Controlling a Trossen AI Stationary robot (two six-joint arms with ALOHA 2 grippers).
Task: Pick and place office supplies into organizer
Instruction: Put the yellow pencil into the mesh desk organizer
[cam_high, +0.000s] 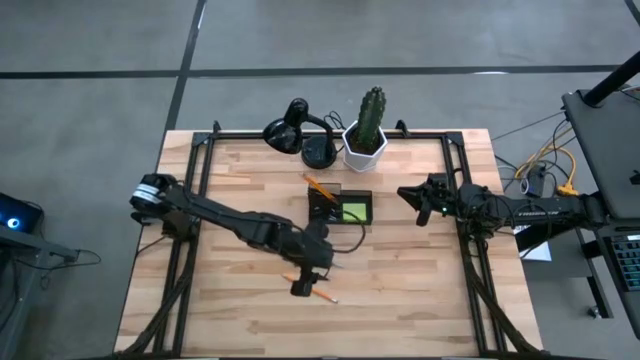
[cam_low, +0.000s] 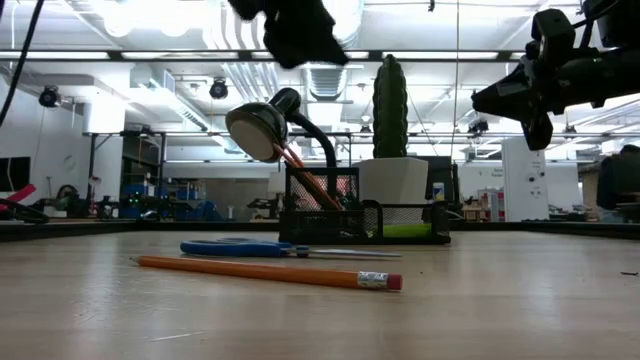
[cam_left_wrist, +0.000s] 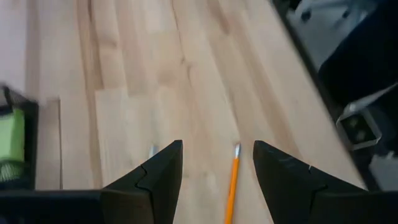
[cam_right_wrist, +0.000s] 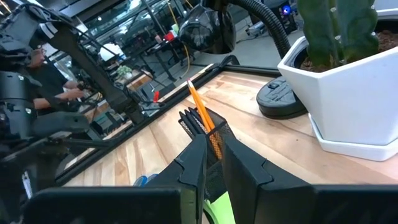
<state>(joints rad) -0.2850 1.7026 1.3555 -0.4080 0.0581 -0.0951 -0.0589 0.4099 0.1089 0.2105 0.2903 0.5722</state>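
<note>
Two dark arms are working over the wooden table (cam_high: 240, 310). Seen from above, the left gripper (cam_left_wrist: 216, 163) is hovering at about six o'clock from the organizer (cam_high: 340, 206), its fingers standing wide apart with nothing between them, and its wrist view is showing a loose orange pencil (cam_left_wrist: 231, 186) lying on the wood in the gap between the fingers. That pencil is resting flat near the table's front part, with its eraser end pointing toward the right in the low view. Blue-handled scissors (cam_low: 250, 248) are lying flat just behind the pencil in that low view, between it and the organizer. The organizer itself is sitting near the table's middle, at about six o'clock from the cactus pot (cam_high: 365, 146) and the black desk lamp (cam_high: 297, 130); an orange pencil (cam_right_wrist: 202, 115) is leaning tilted in its mesh cup, and a lime-green sticky-note pad (cam_high: 353, 211) is lying in its right-hand compartment. The right gripper (cam_right_wrist: 213, 158) is hanging in the air at about three o'clock from the organizer, well apart from it, its fingers drawn nearly together and gripping nothing.
</note>
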